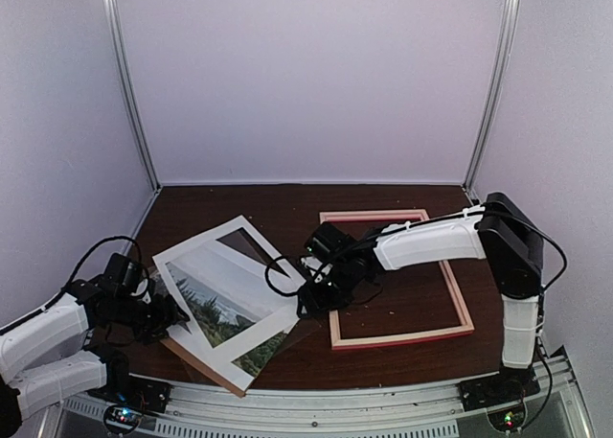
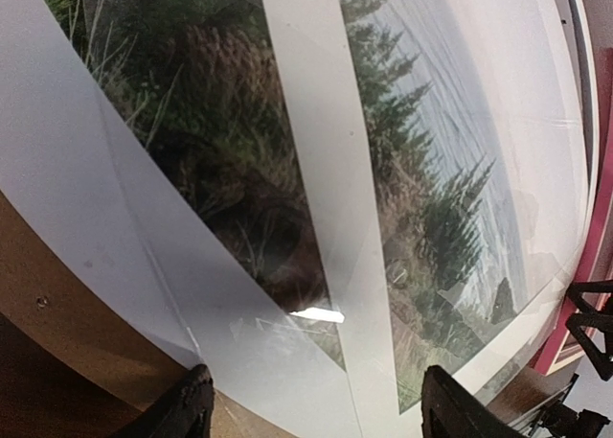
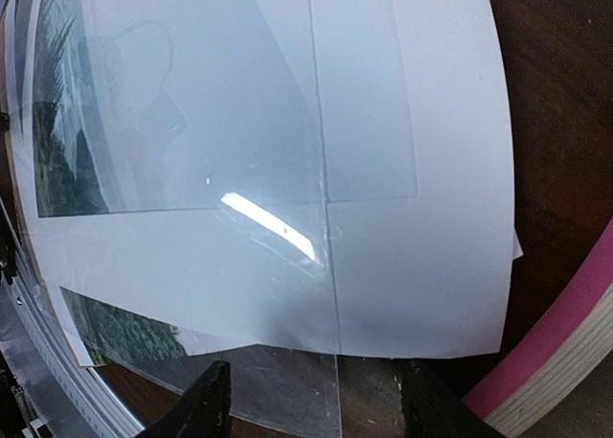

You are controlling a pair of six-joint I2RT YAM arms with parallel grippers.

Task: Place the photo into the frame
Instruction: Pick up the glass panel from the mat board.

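**Photo waits beside frame, grippers on either side**

Top view: the photo (image 1: 218, 299) lies under a white mat (image 1: 196, 254) on the worktop (image 1: 239, 203), left of the pink frame (image 1: 402, 338).
Left wrist: the left gripper (image 2: 316, 414) is spread wide at the stack's edge.
Right wrist: the right gripper (image 3: 321, 404) is spread wide around a clear sheet's (image 3: 287, 380) edge.

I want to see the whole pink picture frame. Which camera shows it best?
The top external view: the thin pink rectangular picture frame lies there almost whole, its left rail partly behind the right arm. The right wrist view shows only one pink rail piece; the left wrist view only a pink sliver.
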